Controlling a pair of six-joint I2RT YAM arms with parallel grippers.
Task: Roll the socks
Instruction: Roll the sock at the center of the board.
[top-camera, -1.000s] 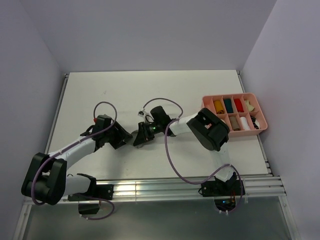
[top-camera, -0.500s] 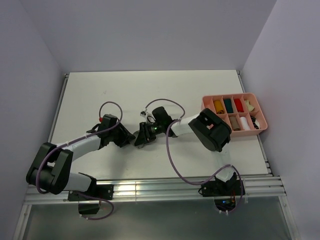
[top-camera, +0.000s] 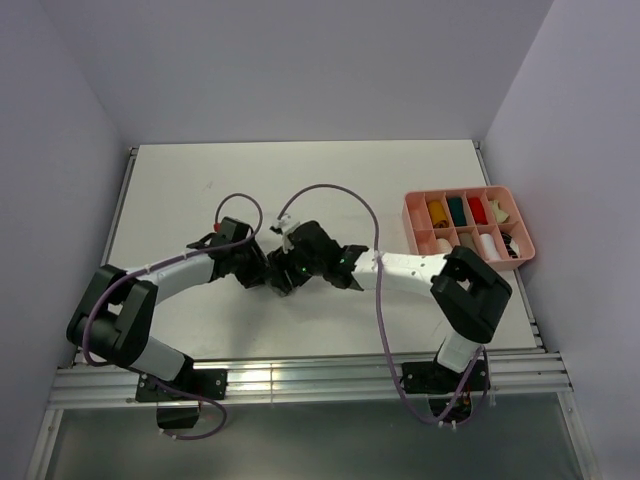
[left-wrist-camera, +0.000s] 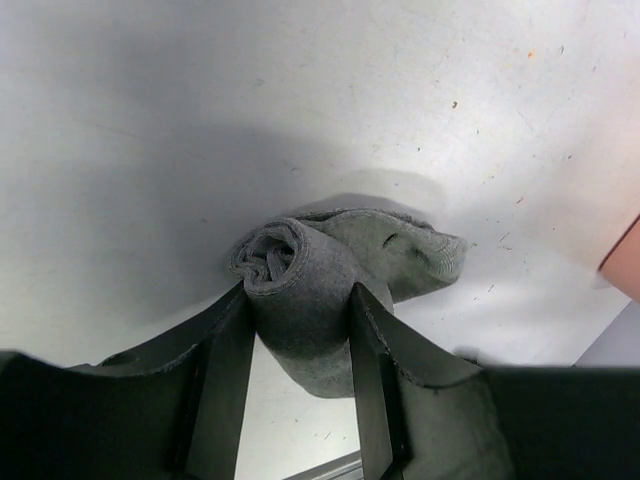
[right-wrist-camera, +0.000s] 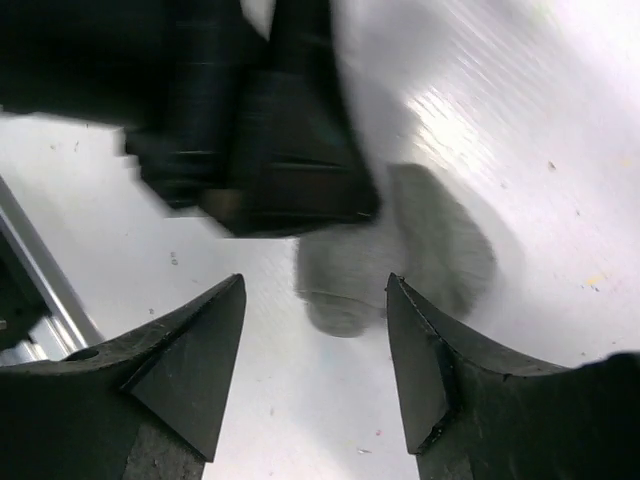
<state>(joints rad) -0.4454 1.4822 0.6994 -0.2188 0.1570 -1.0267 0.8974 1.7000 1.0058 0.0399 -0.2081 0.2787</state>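
Note:
A grey sock (left-wrist-camera: 300, 270), rolled into a thick bundle with a loose end trailing right, lies on the white table. My left gripper (left-wrist-camera: 298, 300) is part open around the roll, one finger on each side. My right gripper (right-wrist-camera: 315, 285) is open just in front of the same sock (right-wrist-camera: 400, 250), its fingers apart and touching nothing. In the right wrist view the left gripper (right-wrist-camera: 270, 150) is the blurred dark mass over the roll. From above, the left gripper (top-camera: 258, 270) and right gripper (top-camera: 290, 272) meet at the table's middle and hide most of the sock.
A pink compartment tray (top-camera: 521, 252) with several small rolled bundles stands at the right edge of the table. The metal rail (top-camera: 300, 378) runs along the near edge. Both arms' cables loop above the wrists.
My right gripper has opened and let go of the grey sock. My left gripper moved right and closed partway around the roll. The right arm's elbow swung down and to the right.

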